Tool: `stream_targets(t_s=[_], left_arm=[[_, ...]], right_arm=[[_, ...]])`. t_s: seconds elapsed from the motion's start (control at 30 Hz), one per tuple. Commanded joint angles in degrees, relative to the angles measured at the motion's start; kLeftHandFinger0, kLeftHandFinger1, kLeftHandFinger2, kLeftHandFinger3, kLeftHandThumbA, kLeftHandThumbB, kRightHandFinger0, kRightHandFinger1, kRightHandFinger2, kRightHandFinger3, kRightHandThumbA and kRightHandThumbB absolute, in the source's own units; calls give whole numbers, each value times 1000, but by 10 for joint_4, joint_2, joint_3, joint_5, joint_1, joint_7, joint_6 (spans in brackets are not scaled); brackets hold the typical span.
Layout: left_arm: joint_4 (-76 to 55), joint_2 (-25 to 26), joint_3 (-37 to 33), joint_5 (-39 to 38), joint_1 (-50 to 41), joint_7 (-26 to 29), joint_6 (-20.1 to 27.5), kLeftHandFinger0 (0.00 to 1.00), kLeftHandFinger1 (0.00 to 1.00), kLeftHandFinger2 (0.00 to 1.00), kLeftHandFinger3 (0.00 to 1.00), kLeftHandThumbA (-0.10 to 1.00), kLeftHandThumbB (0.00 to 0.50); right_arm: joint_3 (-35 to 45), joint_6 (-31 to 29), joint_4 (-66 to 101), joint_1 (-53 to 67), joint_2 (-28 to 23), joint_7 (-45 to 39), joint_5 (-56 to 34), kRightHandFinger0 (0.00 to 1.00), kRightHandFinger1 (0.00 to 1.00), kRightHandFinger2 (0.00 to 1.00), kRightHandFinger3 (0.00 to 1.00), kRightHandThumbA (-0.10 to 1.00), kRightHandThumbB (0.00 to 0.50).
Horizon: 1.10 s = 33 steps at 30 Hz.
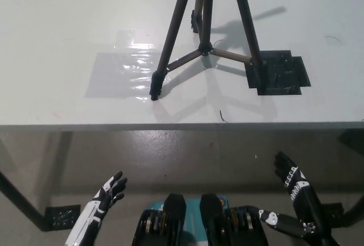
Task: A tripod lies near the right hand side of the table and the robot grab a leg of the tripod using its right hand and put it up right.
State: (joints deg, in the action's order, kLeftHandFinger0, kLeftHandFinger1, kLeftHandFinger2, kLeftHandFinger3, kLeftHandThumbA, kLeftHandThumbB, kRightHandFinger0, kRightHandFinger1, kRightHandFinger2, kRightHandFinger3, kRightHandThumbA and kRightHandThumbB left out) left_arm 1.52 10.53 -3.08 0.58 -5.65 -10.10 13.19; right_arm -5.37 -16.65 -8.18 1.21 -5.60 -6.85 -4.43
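White tabletop [68,24], glossy patch [122,73] left of tripod [203,30]. Tripod stands upright on tabletop, one foot on black mat [281,74]. Grey floor [170,155] below the edge. Left hand [108,196] and right hand [290,179] low over floor, fingers spread, empty.

The tripod [200,30] is dark brown-grey with black feet. It stands on a white table [68,30] bearing a glossy clear patch [122,73], perhaps tape, and a black patch [278,73]. The left hand [108,196] is white with black markings; the right hand [289,176] is black with white markings. The floor [170,155] is grey.
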Motion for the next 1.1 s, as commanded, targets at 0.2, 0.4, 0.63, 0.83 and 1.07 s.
stream_targets(t_s=[0.2, 0.4, 0.63, 0.83, 1.07], left_arm=[[-23, 9, 4, 8, 12, 0, 2, 1000, 1000, 1000, 1000, 1000, 292], [-22, 7, 4, 17, 12, 5, 0, 1000, 1000, 1000, 1000, 1000, 323], [-21, 7, 5, 14, 12, 4, -2, 1000, 1000, 1000, 1000, 1000, 312], [-23, 7, 5, 7, 13, 0, -9, 1000, 1000, 1000, 1000, 1000, 331], [-24, 10, 7, 5, 10, 0, -6, 1000, 1000, 1000, 1000, 1000, 304]], right_arm=[[5, 18, 17, -16, 3, -19, -20, 1000, 1000, 1000, 1000, 1000, 152], [4, 17, 10, -18, 3, -23, -22, 1000, 1000, 1000, 1000, 1000, 135], [0, 30, 12, -20, 1, -29, -20, 1000, 1000, 1000, 1000, 1000, 153], [-3, 32, 11, -22, -3, -30, -8, 1000, 1000, 1000, 1000, 1000, 172], [-5, 26, 7, -25, -4, -34, -4, 1000, 1000, 1000, 1000, 1000, 184]])
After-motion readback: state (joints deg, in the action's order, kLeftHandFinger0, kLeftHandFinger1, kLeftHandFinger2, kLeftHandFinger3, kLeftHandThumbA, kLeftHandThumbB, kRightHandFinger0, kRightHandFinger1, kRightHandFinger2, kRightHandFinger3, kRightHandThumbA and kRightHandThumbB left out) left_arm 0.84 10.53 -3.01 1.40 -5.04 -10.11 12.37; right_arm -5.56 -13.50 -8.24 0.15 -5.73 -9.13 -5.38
